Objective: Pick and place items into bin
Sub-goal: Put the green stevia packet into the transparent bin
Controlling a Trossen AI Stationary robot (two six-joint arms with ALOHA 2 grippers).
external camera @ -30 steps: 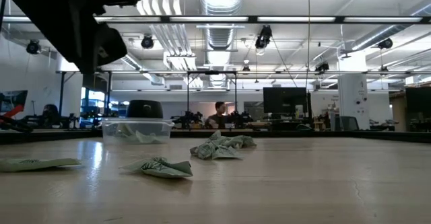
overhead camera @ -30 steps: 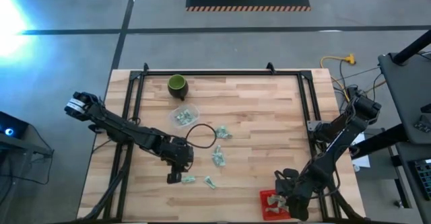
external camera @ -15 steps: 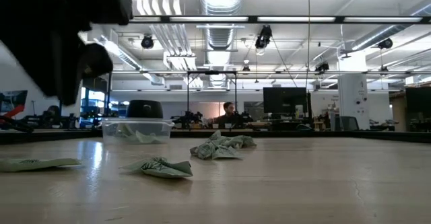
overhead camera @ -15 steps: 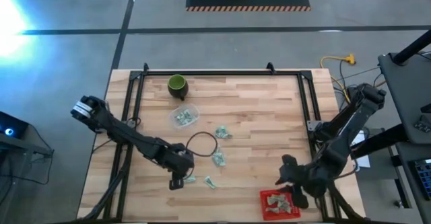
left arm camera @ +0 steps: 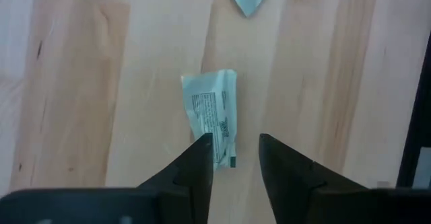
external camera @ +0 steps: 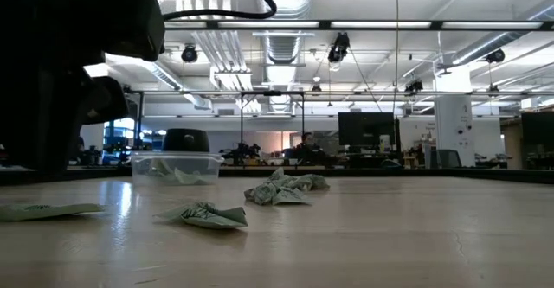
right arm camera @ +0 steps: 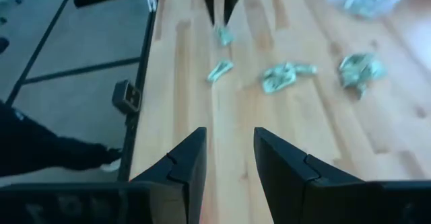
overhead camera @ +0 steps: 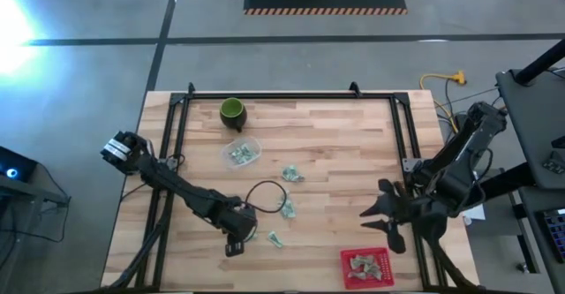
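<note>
Now, L end effector (left arm camera: 232, 160) open over packet (left arm camera: 212, 116), fingertips straddling its end

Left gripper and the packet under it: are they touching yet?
Cannot tell. In the left wrist view the left gripper stands open over the packet, one finger overlapping its end, but whether it rests on the wrapper or hovers above is not visible.

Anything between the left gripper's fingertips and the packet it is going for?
Nothing: in the left wrist view the left gripper stands open over the packet, bare wood around it.
</note>
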